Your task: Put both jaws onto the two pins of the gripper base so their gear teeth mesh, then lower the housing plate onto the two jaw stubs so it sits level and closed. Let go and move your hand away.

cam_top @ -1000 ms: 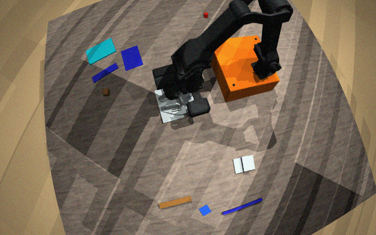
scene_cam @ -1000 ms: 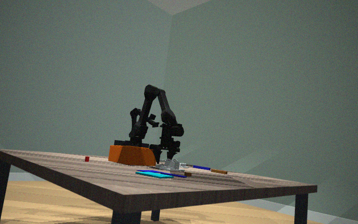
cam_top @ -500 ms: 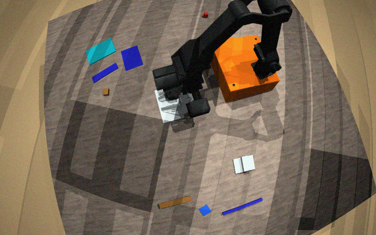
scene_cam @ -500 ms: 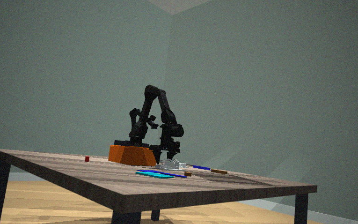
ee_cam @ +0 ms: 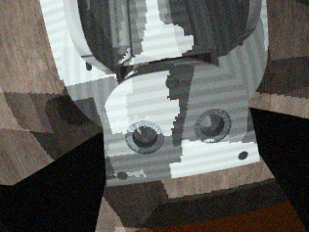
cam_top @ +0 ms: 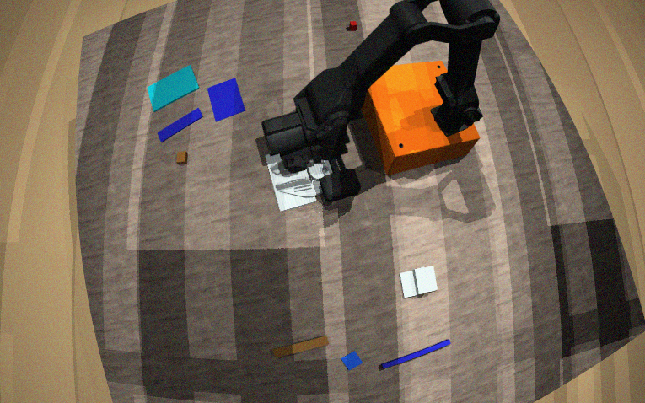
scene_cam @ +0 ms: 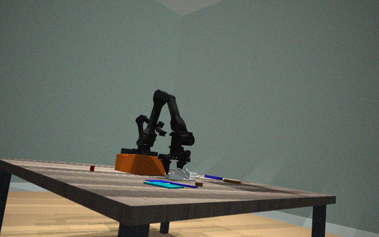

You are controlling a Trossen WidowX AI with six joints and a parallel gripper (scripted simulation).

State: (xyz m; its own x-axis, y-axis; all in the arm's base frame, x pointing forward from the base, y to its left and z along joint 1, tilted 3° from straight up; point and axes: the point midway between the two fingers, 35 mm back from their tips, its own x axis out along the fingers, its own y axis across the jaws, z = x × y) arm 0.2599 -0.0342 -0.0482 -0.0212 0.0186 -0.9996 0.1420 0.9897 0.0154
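The white gripper base (cam_top: 289, 202) (ee_cam: 55, 48) lies flat on the table. Two pale jaws stand side by side on it, the left jaw (ee_cam: 93, 28) and the right jaw (ee_cam: 227, 25) in the wrist view. Their gear teeth are hidden. My gripper (scene_cam: 174, 169) (ee_cam: 175, 127) is low over the base, shut on the housing plate (ee_cam: 210, 162) by its two side edges. The plate covers the inner ends of the jaws. Dark round ends show inside its two ringed holes. The views do not show whether the plate is fully down.
The orange block (cam_top: 415, 89) (scene_cam: 137, 164) stands beside the base. A teal slab (cam_top: 172, 88), a blue square (cam_top: 225, 99), a blue bar (cam_top: 180, 125) and a brown cube (cam_top: 181, 158) lie left. A white grooved block (cam_top: 425, 280) and a brown bar (cam_top: 302, 346) lie towards the bottom.
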